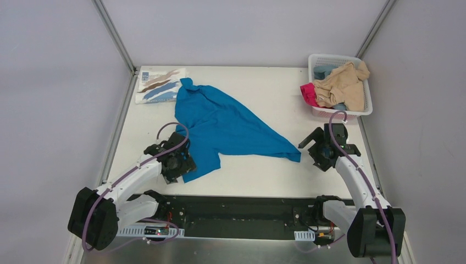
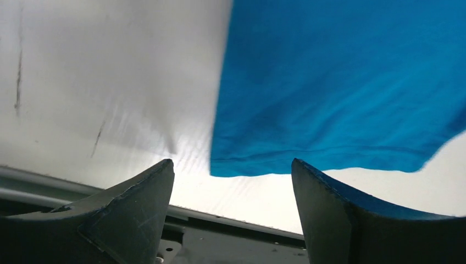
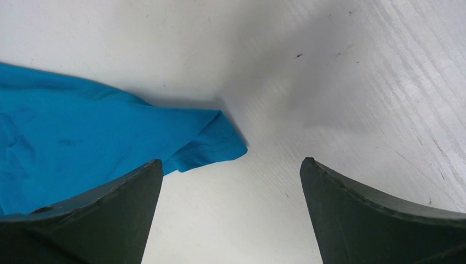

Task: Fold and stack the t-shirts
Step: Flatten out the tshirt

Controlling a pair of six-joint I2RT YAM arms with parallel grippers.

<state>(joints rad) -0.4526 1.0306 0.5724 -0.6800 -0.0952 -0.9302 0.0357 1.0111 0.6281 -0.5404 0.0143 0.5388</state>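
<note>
Blue t-shirt (image 1: 225,124) lies spread mid-table, its near left hem beneath the left gripper (image 1: 180,163), whose jaws are apart and empty. The right gripper (image 1: 317,147), also parted and holding nothing, sits just right of the shirt's right tip. At far left lies a folded printed t-shirt (image 1: 161,85). At far right a basket (image 1: 342,113) holds a beige t-shirt (image 1: 345,82) and a pink t-shirt (image 1: 309,94).

Bright blue soft cloth t-shirt (image 3: 82,137) fills the left side, lying on the white scuffed desk (image 3: 340,82). Its pointed, hemmed corner reaches approx. centre, just above the gap of the right hand (image 3: 231,162). The dark fingers (image 3: 99,214) are spread wide, w/ only desk btwn them. Left finger overlaps the shirt edge; contact can't be told.
</note>
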